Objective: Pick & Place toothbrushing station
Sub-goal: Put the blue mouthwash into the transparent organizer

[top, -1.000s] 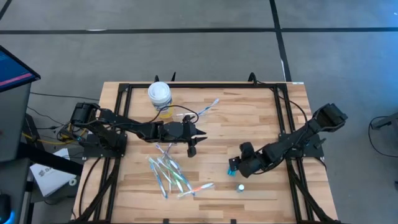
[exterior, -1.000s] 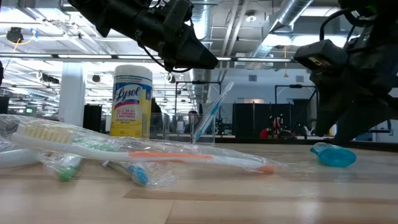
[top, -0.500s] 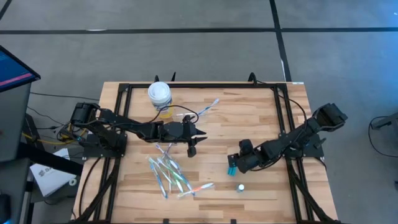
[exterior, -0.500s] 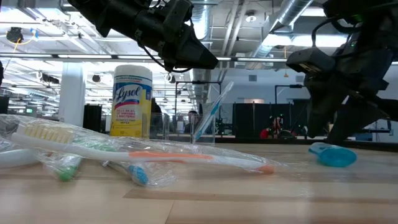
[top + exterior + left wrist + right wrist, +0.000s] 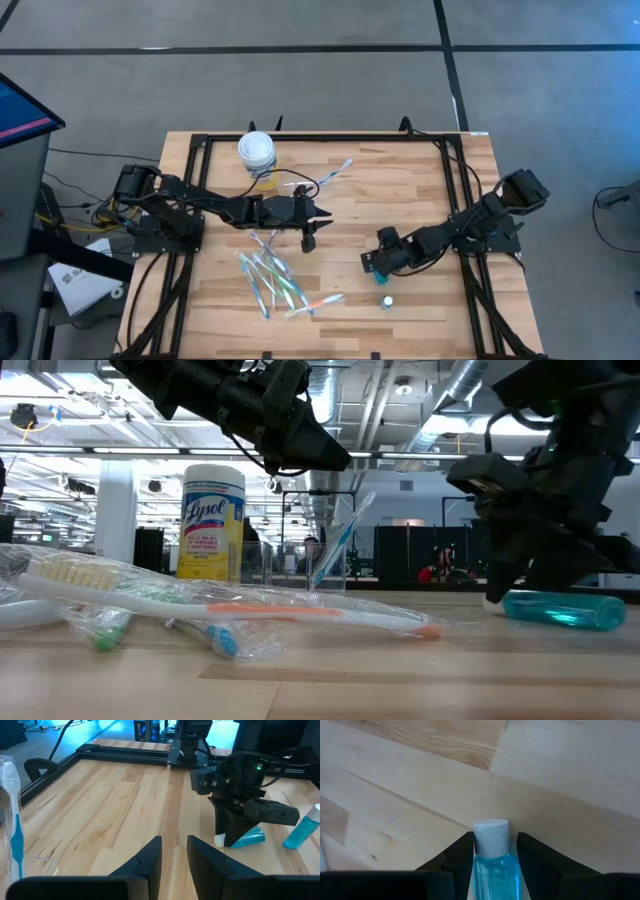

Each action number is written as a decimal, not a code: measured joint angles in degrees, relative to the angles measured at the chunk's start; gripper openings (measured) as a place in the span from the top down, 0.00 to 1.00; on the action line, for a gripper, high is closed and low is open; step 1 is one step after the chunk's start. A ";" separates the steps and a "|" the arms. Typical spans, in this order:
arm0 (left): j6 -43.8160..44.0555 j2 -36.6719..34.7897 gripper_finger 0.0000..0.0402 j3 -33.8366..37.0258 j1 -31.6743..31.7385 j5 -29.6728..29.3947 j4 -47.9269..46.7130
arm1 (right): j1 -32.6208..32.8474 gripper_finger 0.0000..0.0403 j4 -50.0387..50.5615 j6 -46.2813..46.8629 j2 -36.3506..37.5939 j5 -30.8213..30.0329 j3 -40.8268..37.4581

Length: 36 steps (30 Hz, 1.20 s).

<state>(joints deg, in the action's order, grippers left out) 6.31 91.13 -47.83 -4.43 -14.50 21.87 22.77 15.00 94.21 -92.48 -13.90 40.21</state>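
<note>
One tube (image 5: pixel 492 855), lying flat on the surface (image 5: pixel 420 170) right of centre, well apart from the cup (image 5: pixel 335 575). Sits between the fingers of the right end effector (image 5: pixel 372 263), which are still part open around it with the white cap poking out ahead; no hold on the body yet. Left end effector (image 5: pixel 173 840): hangs near mid-surface, part open, holding nothing.

Could slip on the lift: smooth, glossy, rounded plastic, little for the pads to bite. Could also swing or tip cap-down, since the hold seems about to sit on one end. Squeezing hard may dent the soft wall or squirt the tube forward. Might clip the second bottle (image 5: pixel 386 300), standing just beside and light enough to topple. Might snag the brushes (image 5: pixel 272 275) on the way over.

Tube: translucent blue, slim cylinder, matte white round cap. Brushes: thin, white with blue, green and orange, several in crinkly clear wrap, heaped loosely. Cup: clear, thin-walled, one brush leaning inside. Canister (image 5: pixel 256 150): yellow, white-lidded, beside the cup. Surface: pale planked wood, smooth.
</note>
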 joint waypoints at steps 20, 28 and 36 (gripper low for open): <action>0.00 0.00 0.79 0.00 0.00 0.00 0.01 | -3.02 0.73 4.88 -9.60 -1.39 6.45 4.23; 0.00 0.00 0.79 0.00 0.00 0.00 0.01 | -3.00 0.80 5.23 -10.81 -1.34 6.50 4.37; 0.00 0.00 0.79 0.00 0.02 0.00 0.01 | -2.96 0.80 5.25 -12.10 -1.34 5.48 4.37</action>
<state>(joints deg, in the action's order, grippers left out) 6.31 91.13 -47.83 -4.41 -14.50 21.89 19.81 20.25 82.12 -93.82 -8.43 44.58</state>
